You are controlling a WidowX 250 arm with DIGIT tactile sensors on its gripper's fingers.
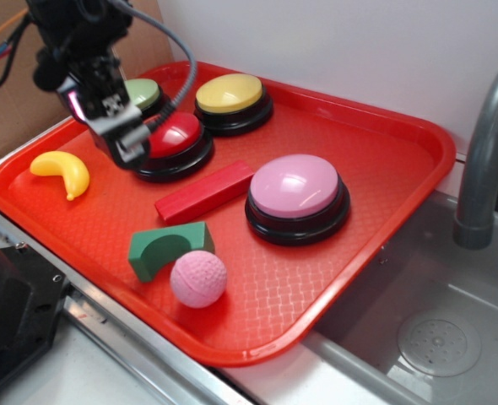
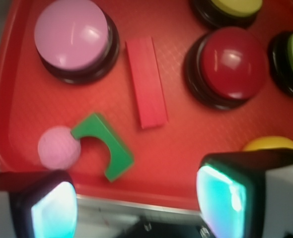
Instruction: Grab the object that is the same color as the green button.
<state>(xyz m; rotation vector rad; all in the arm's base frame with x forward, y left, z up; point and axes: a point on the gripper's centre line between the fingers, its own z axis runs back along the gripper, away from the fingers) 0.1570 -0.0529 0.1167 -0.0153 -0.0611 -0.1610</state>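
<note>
1. Beside a steel sink (image 1: 418, 337), a red tray (image 1: 401, 143) holds everything.
2. Nearest, at the front edge: the green arch block (image 1: 166, 248) touching a pink ball (image 1: 198, 278).
3. Farther back, a red bar (image 1: 205, 191), then the green button (image 1: 143, 94) at the rear.
4. The gripper (image 1: 129, 150) hangs over the tray between the banana and the arch block — fingers (image 2: 226, 198) spread, empty.
5. Approach stage, I judge — next, shift toward the block and descend.

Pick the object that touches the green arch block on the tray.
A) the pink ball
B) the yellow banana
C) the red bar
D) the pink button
A: the pink ball rests against one end of the green arch block, while the other listed objects lie apart from it.
</note>
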